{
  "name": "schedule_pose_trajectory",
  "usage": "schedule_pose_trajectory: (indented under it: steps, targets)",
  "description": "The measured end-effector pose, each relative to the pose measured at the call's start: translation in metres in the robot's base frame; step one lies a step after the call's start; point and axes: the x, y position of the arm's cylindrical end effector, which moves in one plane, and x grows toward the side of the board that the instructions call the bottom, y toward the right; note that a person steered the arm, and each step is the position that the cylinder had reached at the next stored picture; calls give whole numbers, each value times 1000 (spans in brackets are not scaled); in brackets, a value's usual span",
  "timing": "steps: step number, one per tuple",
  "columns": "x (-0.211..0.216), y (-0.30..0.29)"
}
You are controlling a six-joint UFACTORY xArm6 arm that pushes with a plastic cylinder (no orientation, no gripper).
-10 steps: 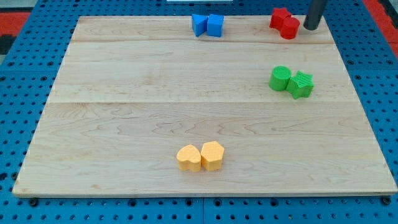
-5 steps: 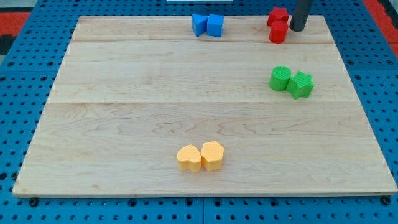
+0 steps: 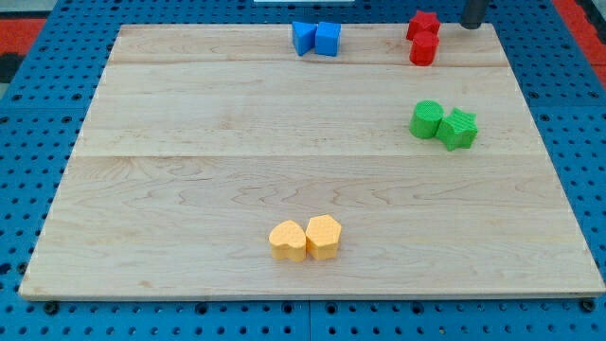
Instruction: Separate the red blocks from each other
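now my tip (image 3: 472,26) sits at the table's (image 3: 189,189) top edge near the top right corner, just right of the two red blocks (image 3: 423,38) and apart from them. those reds touch, one stacked toward the view's bottom of the other. there is no claw on this rod, so nothing is gripped. two blue blocks (image 3: 316,38) rest along the top edge.

Wooden board (image 3: 189,180) on blue pegboard (image 3: 28,114). Far centre: two blue blocks touching, triangular one (image 3: 303,38) left of cube (image 3: 328,39). Right: green cylinder (image 3: 426,119) touching green star (image 3: 459,129). Near centre: yellow heart (image 3: 288,241) against yellow hexagon (image 3: 323,237). Red mat (image 3: 19,21) at far-left corner.
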Motion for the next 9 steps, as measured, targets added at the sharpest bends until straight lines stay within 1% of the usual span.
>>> schedule_pose_trajectory:
  steps: [1, 4, 5, 8, 9]
  targets:
    - [0, -11]
    - [0, -89]
    - [1, -106]
    - [2, -77]
    - [20, -50]
